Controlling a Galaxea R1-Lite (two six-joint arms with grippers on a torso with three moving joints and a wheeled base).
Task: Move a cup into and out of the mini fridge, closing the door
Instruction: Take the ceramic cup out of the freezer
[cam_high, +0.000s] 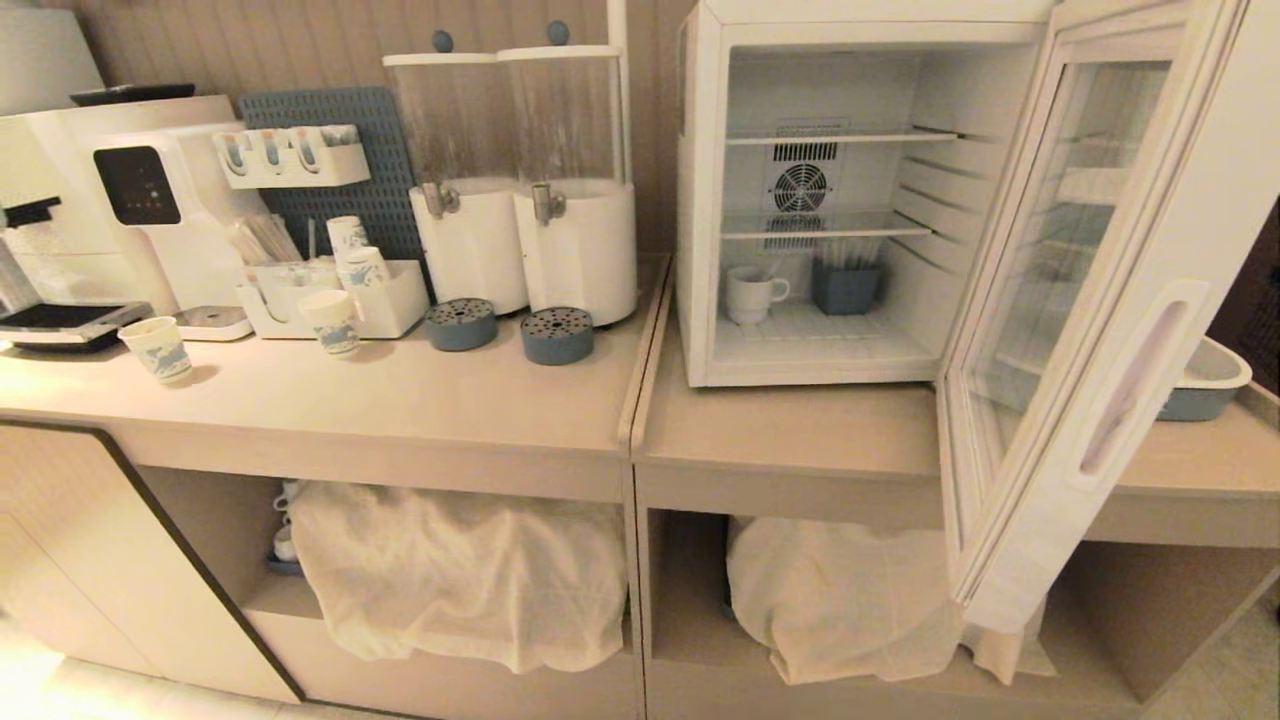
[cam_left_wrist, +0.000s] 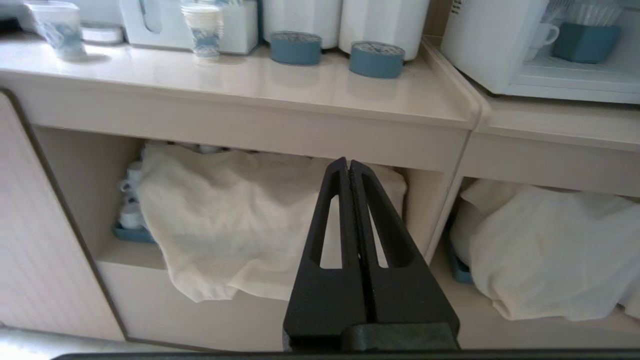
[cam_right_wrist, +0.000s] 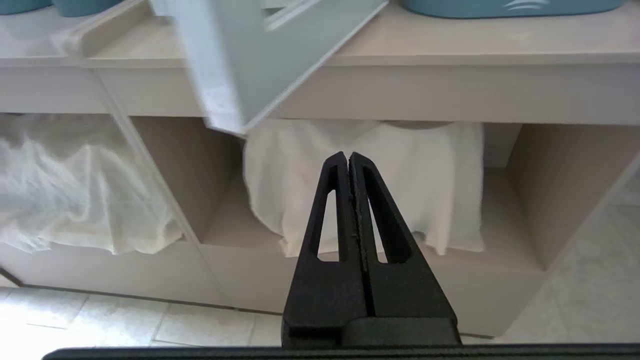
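The white mini fridge (cam_high: 700, 200) stands on the right counter with its glass door (cam_high: 1080, 330) swung wide open toward me. The white cup (cam_high: 752, 293) sits on the fridge floor at the left, handle to the right, beside a blue-grey holder (cam_high: 846, 288). In the left wrist view the cup (cam_left_wrist: 539, 36) shows inside the fridge (cam_left_wrist: 480, 45). My left gripper (cam_left_wrist: 348, 162) is shut and empty, held low in front of the shelf under the left counter. My right gripper (cam_right_wrist: 348, 156) is shut and empty, low below the door's bottom corner (cam_right_wrist: 235, 100). Neither arm shows in the head view.
Two white drink dispensers (cam_high: 520, 180) with blue drip cups (cam_high: 556, 335), paper cups (cam_high: 158, 348), an organiser tray (cam_high: 400, 305) and a coffee machine (cam_high: 150, 200) fill the left counter. A blue basin (cam_high: 1210, 385) sits behind the door. Cloth-covered bundles (cam_high: 460, 570) fill the lower shelves.
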